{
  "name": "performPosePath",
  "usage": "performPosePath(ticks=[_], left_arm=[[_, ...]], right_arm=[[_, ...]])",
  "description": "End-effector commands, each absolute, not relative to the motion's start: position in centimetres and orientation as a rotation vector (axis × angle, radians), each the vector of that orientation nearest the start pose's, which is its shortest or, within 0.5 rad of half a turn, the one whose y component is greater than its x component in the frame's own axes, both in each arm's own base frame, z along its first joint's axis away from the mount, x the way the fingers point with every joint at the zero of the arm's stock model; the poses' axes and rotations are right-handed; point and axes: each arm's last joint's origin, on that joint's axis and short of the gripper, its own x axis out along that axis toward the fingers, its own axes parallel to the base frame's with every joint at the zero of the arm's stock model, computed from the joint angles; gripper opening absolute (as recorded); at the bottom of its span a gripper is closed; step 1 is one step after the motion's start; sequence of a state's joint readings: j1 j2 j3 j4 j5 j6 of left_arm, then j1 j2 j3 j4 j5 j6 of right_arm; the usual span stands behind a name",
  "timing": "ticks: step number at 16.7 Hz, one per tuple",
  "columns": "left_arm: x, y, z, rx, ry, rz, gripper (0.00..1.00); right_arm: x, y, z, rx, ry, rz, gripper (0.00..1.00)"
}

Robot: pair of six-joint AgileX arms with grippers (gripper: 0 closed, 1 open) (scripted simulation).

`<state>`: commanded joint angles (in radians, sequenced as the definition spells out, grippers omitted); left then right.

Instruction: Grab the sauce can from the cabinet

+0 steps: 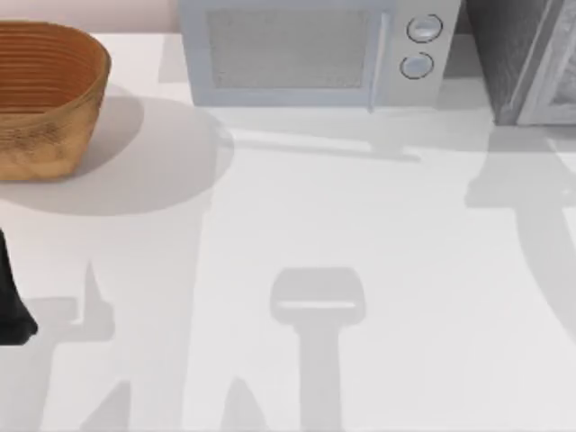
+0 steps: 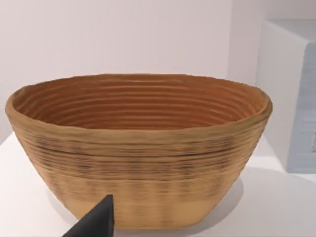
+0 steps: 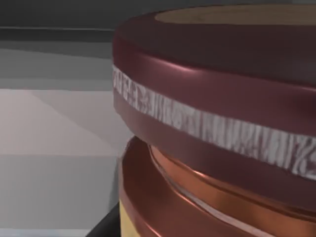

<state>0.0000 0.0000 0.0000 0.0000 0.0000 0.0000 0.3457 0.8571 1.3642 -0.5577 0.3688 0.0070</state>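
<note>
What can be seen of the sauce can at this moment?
The sauce can appears very close in the right wrist view: a dark maroon lid with a pale patterned band around its rim, a coppery ridged neck beneath, and a strip of yellow label lower down. It looks like glossy metal and stands upright. A dark finger tip sits beside its label; contact cannot be told.
</note>
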Motion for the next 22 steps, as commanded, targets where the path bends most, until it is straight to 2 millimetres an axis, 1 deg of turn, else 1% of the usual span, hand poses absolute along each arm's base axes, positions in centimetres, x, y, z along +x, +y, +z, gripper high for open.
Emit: performPosePath(ticks=[3, 8, 10, 12, 14, 16, 22], left_arm=[[10.6, -0.1, 16.0, 0.0, 0.0, 0.0, 1.0], [10.6, -0.1, 16.0, 0.0, 0.0, 0.0, 1.0], [10.6, -0.1, 16.0, 0.0, 0.0, 0.0, 1.0], [10.6, -0.1, 16.0, 0.0, 0.0, 0.0, 1.0], [10.6, -0.1, 16.0, 0.0, 0.0, 0.0, 1.0], [10.6, -0.1, 16.0, 0.0, 0.0, 0.0, 1.0], [10.6, -0.1, 16.0, 0.0, 0.0, 0.0, 1.0]], right_arm=[[11.8, 2.5, 40.0, -0.014, 0.047, -0.018, 0.0], [10.7, 1.0, 27.3, -0.001, 0.047, -0.013, 0.0], [10.5, 0.6, 23.0, 0.003, 0.034, -0.009, 0.0], [10.4, 0.3, 19.8, 0.004, 0.019, -0.005, 0.0], [10.5, 0.0, 17.5, 0.002, 0.007, -0.002, 0.0], [10.6, -0.1, 16.2, 0.0, 0.001, 0.0, 0.0], [10.6, -0.1, 15.9, 0.002, 0.008, 0.002, 0.0]])
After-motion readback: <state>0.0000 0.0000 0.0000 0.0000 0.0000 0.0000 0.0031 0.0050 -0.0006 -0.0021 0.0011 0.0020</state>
